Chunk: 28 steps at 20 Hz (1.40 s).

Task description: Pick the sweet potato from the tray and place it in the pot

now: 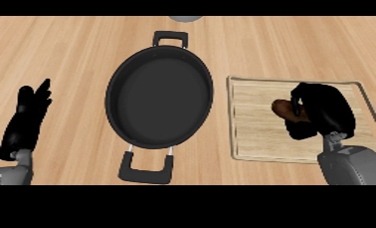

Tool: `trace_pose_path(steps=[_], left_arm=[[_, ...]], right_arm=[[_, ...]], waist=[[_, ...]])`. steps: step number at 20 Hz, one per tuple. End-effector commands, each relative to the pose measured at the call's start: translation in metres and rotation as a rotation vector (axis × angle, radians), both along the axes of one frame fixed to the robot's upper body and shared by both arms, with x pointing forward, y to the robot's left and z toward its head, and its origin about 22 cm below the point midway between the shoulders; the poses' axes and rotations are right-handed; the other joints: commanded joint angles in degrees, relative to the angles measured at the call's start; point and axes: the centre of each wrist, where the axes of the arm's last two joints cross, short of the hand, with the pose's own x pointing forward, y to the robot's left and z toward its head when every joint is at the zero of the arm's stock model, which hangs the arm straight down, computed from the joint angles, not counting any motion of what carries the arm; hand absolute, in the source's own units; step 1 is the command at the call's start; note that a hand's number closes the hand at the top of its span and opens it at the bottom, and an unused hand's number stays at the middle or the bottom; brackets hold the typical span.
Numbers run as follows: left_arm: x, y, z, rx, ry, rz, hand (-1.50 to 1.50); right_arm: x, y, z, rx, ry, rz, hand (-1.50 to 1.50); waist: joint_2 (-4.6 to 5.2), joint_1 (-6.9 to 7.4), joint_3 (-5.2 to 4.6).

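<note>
Wooden bench [73, 48] carries a black pot [159, 103] and a tray [246, 122]. Over the tray, the right hand [327, 112] has its fingers curled around the sweet potato [285, 110]. The left hand [26, 120] rests with straight fingers. The potato could slip during lifting, because only one end looks enclosed.

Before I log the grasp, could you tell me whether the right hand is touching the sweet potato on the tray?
Touching. In the head view the right hand curls round the sweet potato, its fingers overlapping it with no gap, above the tray.
</note>
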Motion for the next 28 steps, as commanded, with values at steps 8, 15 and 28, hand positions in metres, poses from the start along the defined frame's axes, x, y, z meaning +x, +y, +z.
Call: trace_pose_path(steps=[8,15,28], left_arm=[[-0.009,0.004,-0.005,-0.006,0.006,0.017,0.0],[0.001,0.005,0.007,-0.001,-0.005,-0.018,0.0],[0.004,-0.021,-0.004,-0.003,0.004,-0.039,0.0]], right_arm=[[-0.066,-0.001,0.11,0.31,-0.55,0.253,1.5],[-0.101,0.03,0.166,0.357,-0.722,0.324,1.5],[-0.063,0.139,0.235,0.427,-0.485,0.383,1.5]], waist=[[-0.21,0.03,-0.05],[0.3,1.39,-0.09],[0.34,1.77,-0.09]])
